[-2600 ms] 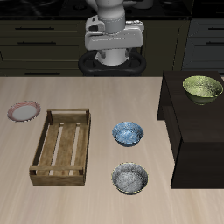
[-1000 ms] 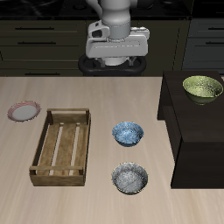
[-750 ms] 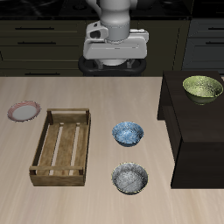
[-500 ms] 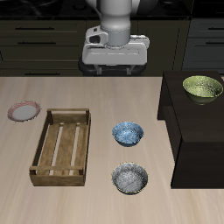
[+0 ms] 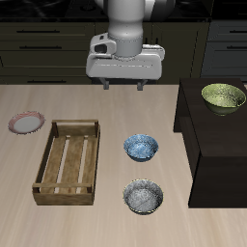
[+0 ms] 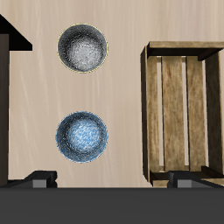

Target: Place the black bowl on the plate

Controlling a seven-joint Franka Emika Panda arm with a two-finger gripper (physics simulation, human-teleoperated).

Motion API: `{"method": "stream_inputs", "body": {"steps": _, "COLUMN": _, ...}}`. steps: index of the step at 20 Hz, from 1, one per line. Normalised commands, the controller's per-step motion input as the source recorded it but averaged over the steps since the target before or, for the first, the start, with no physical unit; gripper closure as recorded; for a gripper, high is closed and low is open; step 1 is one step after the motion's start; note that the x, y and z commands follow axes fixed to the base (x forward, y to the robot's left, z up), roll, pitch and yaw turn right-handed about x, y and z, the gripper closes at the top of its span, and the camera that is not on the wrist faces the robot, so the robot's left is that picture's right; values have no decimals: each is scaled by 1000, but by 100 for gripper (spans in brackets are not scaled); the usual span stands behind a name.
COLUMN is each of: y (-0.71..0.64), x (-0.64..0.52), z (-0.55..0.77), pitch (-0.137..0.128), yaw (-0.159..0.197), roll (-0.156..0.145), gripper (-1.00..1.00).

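pink-rimmed plate (image 5: pixel 26 123) flat on the table (image 5: pixel 106 217) near its far side edge, bare, close beside the crate with a small gap between. wooden slatted crate (image 5: pixel 68 162) next over, open top, nothing inside; in the wrist view crate (image 6: pixel 184 109) slats run lengthwise, plain tabletop visible through the gaps. blue patterned bowl (image 5: pixel 141 148) just past the crate, upright, also seen from above in the wrist view (image 6: pixel 83 136). black bowl (image 5: pixel 143 199) sitting nearer the table's front edge than the blue one, in line with it, upright, speckled grey-white inside, dark outer wall; not touching the blue bowl or the crate. wrist view shows black bowl (image 6: pixel 83 48) clear of the blue bowl with bare table between. not on the plate; crate lies between bowl and plate. gripper (image 5: pixel 123 85) high above the table's back edge, pointing down, fingers spread wide apart, nothing between them; two fingertips (image 5: pixel 104 83) just visible under the hand body. both finger bases visible in the wrist view, far apart. dark raised cabinet block (image 5: pixel 217 145) at the far end, yellow-green bowl (image 5: pixel 223 97) on top of it, upright.
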Motion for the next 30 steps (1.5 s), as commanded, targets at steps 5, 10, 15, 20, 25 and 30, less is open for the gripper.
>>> {"method": "stream_inputs", "body": {"steps": 5, "y": 32, "x": 371, "z": 39, "pitch": -21, "yaw": 7, "roll": 31, "gripper": -100}}
{"method": "stream_inputs", "body": {"steps": 10, "y": -6, "x": 401, "z": 119, "pitch": -12, "yaw": -6, "roll": 29, "gripper": -100}}
{"method": "stream_inputs", "body": {"steps": 15, "y": -57, "x": 323, "z": 68, "pitch": 3, "yaw": -16, "roll": -9, "gripper": -100}}
{"method": "stream_inputs", "body": {"steps": 20, "y": -47, "x": 355, "z": 76, "pitch": -11, "yaw": -11, "roll": 28, "gripper": -100}}
{"method": "stream_inputs", "body": {"steps": 25, "y": -128, "x": 417, "z": 72, "pitch": -7, "yaw": -2, "roll": -1, "gripper": -100}}
{"method": "stream_inputs", "body": {"steps": 30, "y": -88, "x": 379, "z": 30, "pitch": -13, "yaw": 53, "roll": 7, "gripper": -100}}
